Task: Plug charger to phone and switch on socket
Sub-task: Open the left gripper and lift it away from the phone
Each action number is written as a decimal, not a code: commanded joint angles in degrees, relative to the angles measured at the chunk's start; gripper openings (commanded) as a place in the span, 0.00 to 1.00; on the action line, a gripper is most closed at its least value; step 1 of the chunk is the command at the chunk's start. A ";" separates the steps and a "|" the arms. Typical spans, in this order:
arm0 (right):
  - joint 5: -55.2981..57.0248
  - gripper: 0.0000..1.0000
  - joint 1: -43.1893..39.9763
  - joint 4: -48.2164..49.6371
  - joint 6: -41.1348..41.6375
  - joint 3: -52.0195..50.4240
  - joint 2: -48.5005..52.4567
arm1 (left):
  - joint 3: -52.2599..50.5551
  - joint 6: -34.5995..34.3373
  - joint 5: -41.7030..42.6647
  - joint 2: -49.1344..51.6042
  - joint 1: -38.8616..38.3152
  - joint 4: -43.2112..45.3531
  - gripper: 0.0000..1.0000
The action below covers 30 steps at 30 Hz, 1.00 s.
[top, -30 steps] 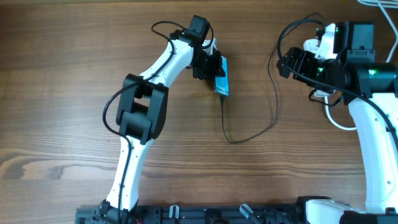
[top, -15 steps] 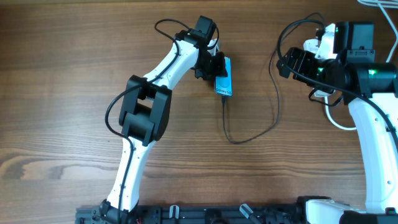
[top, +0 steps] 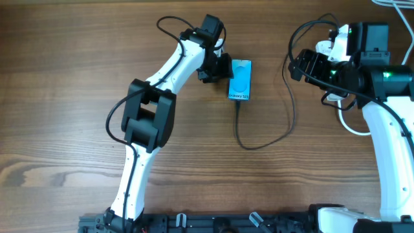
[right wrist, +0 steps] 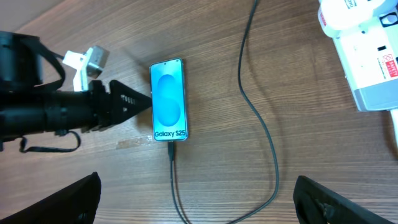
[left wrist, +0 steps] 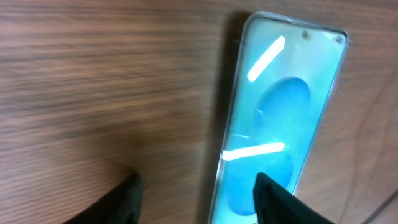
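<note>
The phone (top: 240,79) lies flat and screen up on the wooden table; it also shows in the left wrist view (left wrist: 280,118) and the right wrist view (right wrist: 169,99). The charger (top: 240,133), a thin black cable, has its connector tip (right wrist: 171,149) at the phone's white-band end and loops right toward the socket (right wrist: 367,56). My left gripper (top: 218,68) is open beside the phone's left edge, one fingertip over the screen edge (left wrist: 199,202). My right gripper (top: 297,65) is open wide and empty (right wrist: 199,199), next to the socket (top: 326,45), which the arm partly hides.
The thick white cord (top: 349,123) curves under the right arm. The left arm's elbow (top: 149,110) stands over the table's left middle. A black rail (top: 213,223) runs along the front edge.
The phone was up on its edge between my left fingers; now it lies flat, a little further right. The left gripper has let go. The right arm has not moved.
</note>
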 commanded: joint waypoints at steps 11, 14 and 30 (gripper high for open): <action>26.97 0.99 -0.15 8.35 2.03 -0.37 3.80 | -1.11 2.03 -10.69 -34.64 16.76 -10.12 0.99; 30.73 0.99 -0.48 10.73 2.03 -0.37 4.39 | -1.11 2.01 -14.47 -36.44 20.61 -14.69 1.00; 34.67 0.99 -17.16 17.90 1.84 -0.39 10.88 | -1.14 2.01 -14.47 -36.26 24.24 -20.20 1.00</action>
